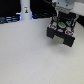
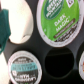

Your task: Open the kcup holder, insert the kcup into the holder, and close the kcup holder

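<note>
Pods are filling most of the wrist view: I am looking straight down into the open kcup holder [image 2: 50,75], a black tray with round slots. I am counting two pods with printed lids in full sight, one green-lidded kcup [image 2: 59,21] reading "Dark Magic" and one with a pale teal lid [image 2: 24,66]. A sliver of a further lid is showing at one edge, too little for me to count with confidence. Between them one round slot [image 2: 57,64] is sitting empty and dark. A large blurred white shape with a teal patch is covering one corner, very close to the lens; I cannot tell what it is.

In the exterior view, the arm is reaching down over the holder [image 1: 50,33], which is raised above the white counter [image 1: 35,60] toward the exterior view's right. The gripper [image 1: 61,21] is hanging just above it with something green beneath. I cannot tell from either picture whether its jaws are wide, narrow or holding a pod. One white robot arm base is standing well apart, at the back.

I am judging the insert step to be in hand: the holder is already open. The next move, as I see it, calls for seating the pod squarely in a slot, then pushing the holder closed.
</note>
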